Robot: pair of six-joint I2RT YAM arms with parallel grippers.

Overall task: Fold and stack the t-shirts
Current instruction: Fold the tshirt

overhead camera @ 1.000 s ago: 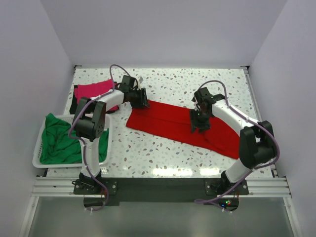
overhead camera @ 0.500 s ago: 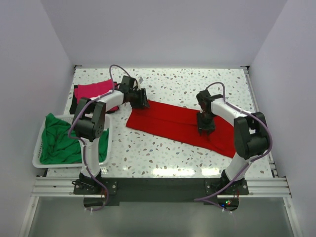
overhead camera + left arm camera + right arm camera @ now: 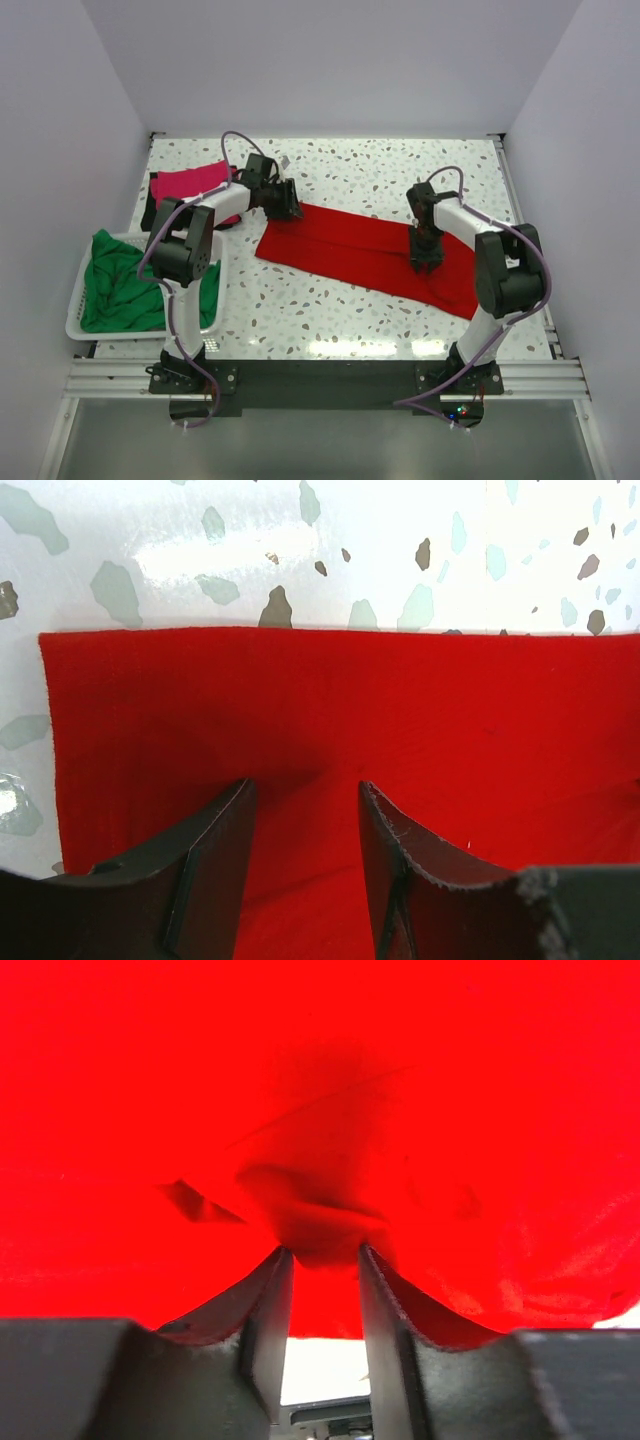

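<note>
The large red t-shirt lies as a long flat band across the middle of the table. My left gripper rests on its far left corner, jaws open, with flat red cloth between the fingertips. My right gripper sits on the shirt's right part, jaws closed in on a raised fold of red cloth. The magenta-pink t-shirt lies at the far left. The green t-shirt is bunched in a basket.
A white basket holding the green shirt stands at the left near edge. A dark item lies under the pink shirt's near edge. Speckled white tabletop shows in front of the red shirt and behind it.
My right gripper has slid to the right along the red shirt and now has a fold between its fingers. The left gripper has stayed in place.
</note>
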